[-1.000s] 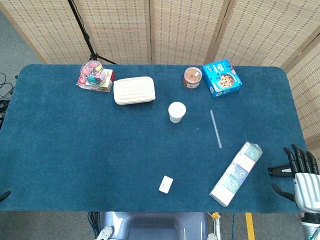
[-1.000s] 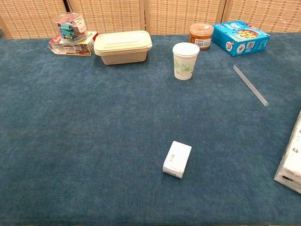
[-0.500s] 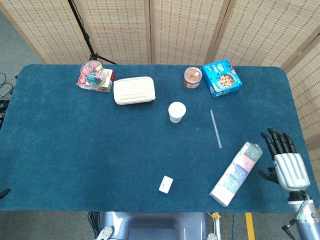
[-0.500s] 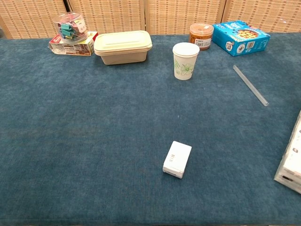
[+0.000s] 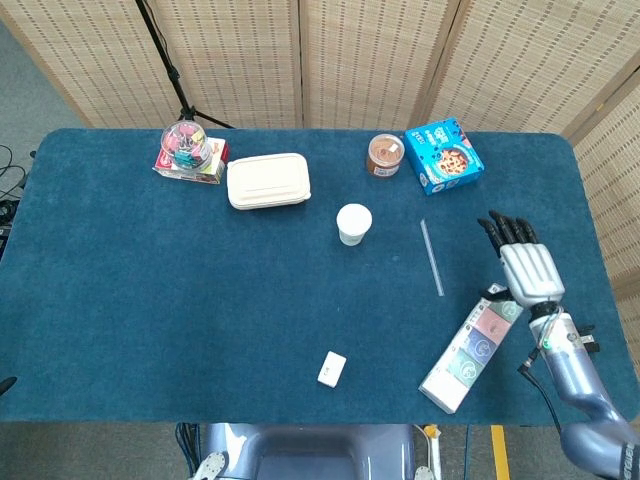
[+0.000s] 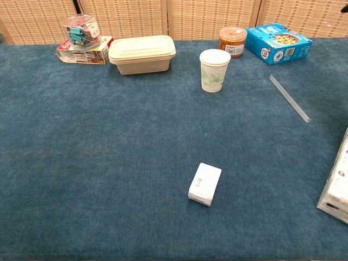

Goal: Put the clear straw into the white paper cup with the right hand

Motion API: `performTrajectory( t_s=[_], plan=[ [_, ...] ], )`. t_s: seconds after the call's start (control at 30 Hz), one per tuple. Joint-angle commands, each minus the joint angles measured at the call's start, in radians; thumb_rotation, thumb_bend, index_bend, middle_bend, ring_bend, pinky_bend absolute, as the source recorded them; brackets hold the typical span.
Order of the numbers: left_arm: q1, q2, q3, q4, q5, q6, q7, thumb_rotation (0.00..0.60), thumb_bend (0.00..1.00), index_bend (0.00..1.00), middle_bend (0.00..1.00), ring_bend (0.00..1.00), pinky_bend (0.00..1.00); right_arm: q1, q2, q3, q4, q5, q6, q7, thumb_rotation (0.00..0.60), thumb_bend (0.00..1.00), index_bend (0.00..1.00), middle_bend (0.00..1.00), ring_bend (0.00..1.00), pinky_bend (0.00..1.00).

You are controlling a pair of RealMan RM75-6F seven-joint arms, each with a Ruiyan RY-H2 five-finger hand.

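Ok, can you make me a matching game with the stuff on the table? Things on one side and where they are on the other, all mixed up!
Things:
1. clear straw
2. white paper cup
3. small white box
4. right hand

Places:
A. alone near the front edge of the table
B. above the table, right of the straw, fingers spread
C. lying flat between the cup and the hand
D. standing upright in front of the brown jar

Pairs: 1-C, 2-D, 3-A, 4-B
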Motion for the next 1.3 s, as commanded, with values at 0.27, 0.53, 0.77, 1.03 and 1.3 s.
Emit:
performTrajectory(
  t_s=[0.27,0.53,0.77,1.03,1.3],
  plan=[
    [-0.001,0.005,-0.003,0.003,-0.005,-0.004,-0.018,0.600,0.00,0.00,0.00,0.00,0.00,0.095,-0.149,-0.033,0.190,0.105,-0.046,-0.128,0.600,0.00,0.00,0.00,0.00,0.00],
    [-0.002,0.006,-0.002,0.004,-0.001,-0.007,-0.023,0.600,0.00,0.00,0.00,0.00,0.00,0.099,-0.228,-0.068,0.299,0.064,-0.042,-0.080,0.600,0.00,0.00,0.00,0.00,0.00],
    [-0.003,0.007,-0.003,0.005,-0.003,-0.012,-0.028,0.600,0.00,0.00,0.00,0.00,0.00,0.116,-0.274,-0.063,0.338,0.097,-0.061,-0.079,0.600,0.00,0.00,0.00,0.00,0.00],
    [-0.002,0.011,-0.002,0.011,-0.002,-0.011,-0.045,0.600,0.00,0.00,0.00,0.00,0.00,0.126,-0.314,-0.087,0.412,0.088,-0.062,-0.102,0.600,0.00,0.00,0.00,0.00,0.00],
    [-0.002,0.012,-0.001,0.012,0.001,-0.012,-0.049,0.600,0.00,0.00,0.00,0.00,0.00,0.124,-0.351,-0.112,0.475,0.047,-0.065,-0.080,0.600,0.00,0.00,0.00,0.00,0.00]
  ],
)
